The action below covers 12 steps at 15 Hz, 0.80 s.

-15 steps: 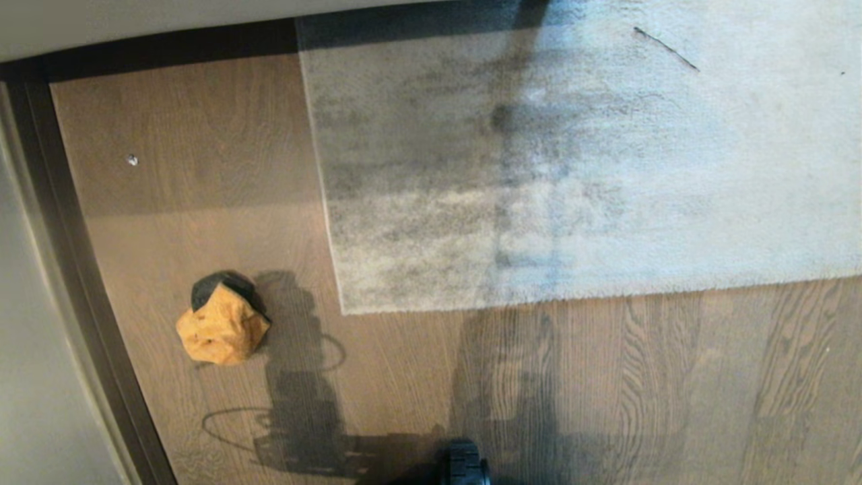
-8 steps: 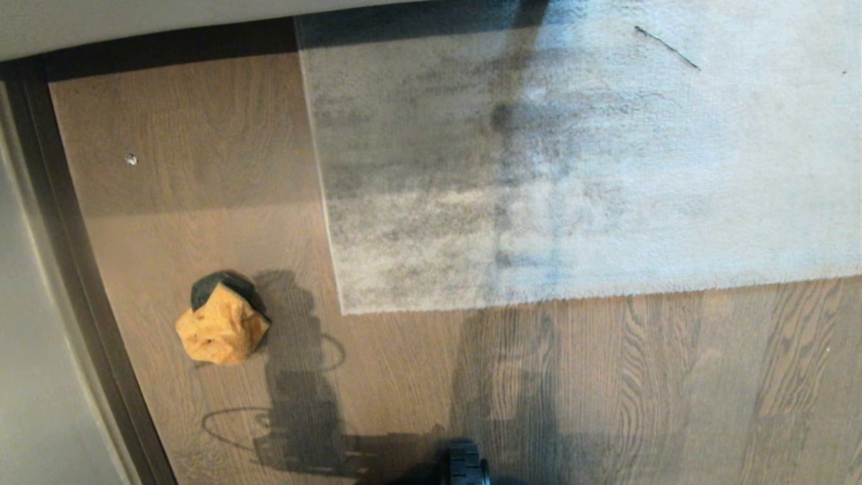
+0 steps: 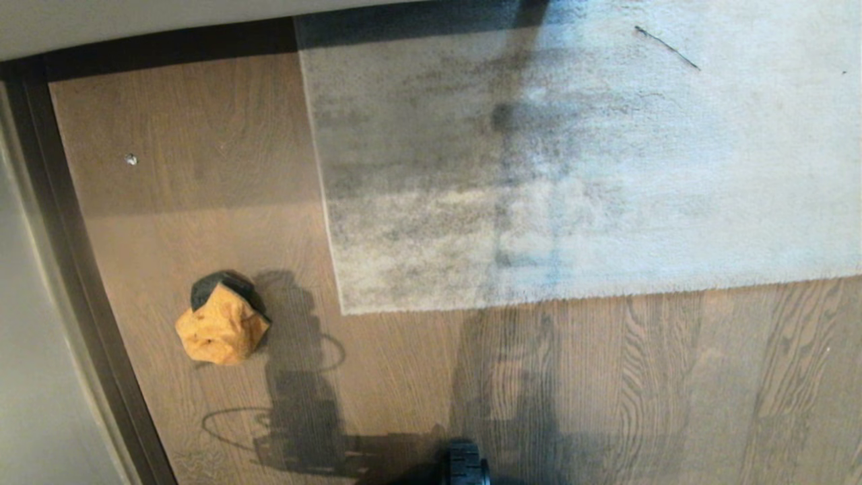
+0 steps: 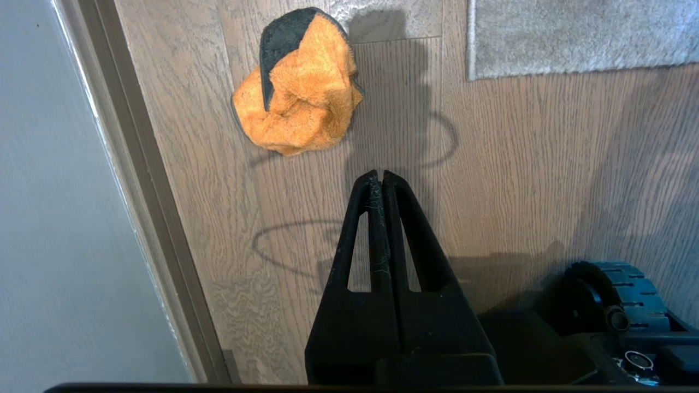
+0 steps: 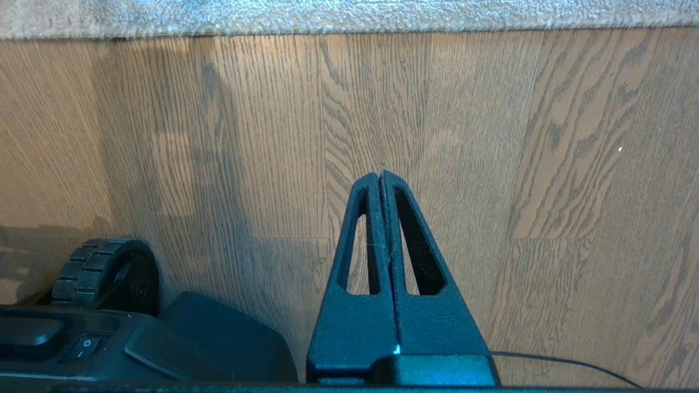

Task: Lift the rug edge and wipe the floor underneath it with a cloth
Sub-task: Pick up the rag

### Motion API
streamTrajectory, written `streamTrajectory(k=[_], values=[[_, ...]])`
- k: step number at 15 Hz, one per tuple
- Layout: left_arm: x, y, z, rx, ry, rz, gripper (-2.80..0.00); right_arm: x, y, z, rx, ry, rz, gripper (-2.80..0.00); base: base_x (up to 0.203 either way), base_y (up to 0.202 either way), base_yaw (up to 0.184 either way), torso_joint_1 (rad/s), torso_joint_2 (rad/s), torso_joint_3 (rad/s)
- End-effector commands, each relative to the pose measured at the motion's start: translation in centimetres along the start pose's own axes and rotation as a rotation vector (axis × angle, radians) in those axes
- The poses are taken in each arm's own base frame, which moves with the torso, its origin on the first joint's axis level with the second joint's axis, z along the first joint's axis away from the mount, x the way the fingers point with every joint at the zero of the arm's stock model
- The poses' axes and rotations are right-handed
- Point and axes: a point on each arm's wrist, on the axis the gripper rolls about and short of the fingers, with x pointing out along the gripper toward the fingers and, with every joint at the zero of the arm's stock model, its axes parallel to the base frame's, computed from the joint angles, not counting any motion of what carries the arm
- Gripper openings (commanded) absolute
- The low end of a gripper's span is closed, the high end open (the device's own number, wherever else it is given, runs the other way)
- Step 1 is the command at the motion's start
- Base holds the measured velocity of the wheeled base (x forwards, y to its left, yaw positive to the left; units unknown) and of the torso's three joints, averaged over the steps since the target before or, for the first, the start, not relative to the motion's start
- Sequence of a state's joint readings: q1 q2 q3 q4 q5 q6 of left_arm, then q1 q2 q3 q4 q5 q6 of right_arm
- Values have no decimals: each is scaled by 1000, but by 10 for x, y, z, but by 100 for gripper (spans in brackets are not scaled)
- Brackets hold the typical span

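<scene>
Nothing is started yet: my left gripper (image 4: 378, 176) and right gripper (image 5: 380, 176) hang clenched, empty. Crumpled mustard-and-dark-grey cloth (image 3: 222, 320) lies on the wood-plank floor (image 3: 606, 391) near the mottled grey rug edge (image 3: 539, 300)'s corner. Next, I judge, unclench and grasp the cloth.

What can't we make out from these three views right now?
- Floor under the rug: hidden in every view; the rug edge lies flat on it.
- Rug's full extent: cut off by the head view's top and right edges.
- Underside of the cloth: bunched up, so its lower folds are hidden.
- Small pale speck on the floor: too small to identify.
- Both arms: outside the head view; the shut left gripper and right gripper show only in the wrist views.
</scene>
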<state>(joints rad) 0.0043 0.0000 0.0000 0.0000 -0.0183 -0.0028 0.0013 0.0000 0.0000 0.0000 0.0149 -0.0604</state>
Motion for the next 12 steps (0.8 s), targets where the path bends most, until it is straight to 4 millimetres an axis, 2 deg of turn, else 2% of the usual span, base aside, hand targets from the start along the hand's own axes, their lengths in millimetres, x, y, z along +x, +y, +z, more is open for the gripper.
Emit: streamTrajectory(k=[1,12], values=[[0,0,0,0,0,0,-280,0,0,0,-1,0,1,-280,0,0,0,0,0,0],[0,0,0,0,0,0,-280,0,0,0,-1,0,1,-280,0,0,0,0,0,0]])
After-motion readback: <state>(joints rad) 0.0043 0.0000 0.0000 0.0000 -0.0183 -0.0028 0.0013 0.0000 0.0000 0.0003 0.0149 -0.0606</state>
